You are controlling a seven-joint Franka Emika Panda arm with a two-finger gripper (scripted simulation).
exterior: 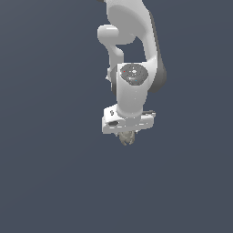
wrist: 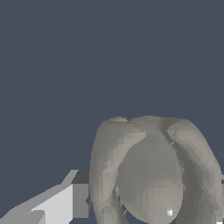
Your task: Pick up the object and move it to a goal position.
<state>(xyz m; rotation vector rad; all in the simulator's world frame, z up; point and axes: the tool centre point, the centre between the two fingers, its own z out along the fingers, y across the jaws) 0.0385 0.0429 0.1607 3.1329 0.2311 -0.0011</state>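
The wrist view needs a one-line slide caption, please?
Ridged grey-beige object fills the lower right of the frame beside one pale gripper finger.

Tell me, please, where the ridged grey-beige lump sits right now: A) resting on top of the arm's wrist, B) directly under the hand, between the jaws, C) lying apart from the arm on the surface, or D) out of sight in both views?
B: in the exterior view the ridged lump pokes out just beneath the gripper, and in the wrist view it fills the lower right of the frame, right beside a finger.
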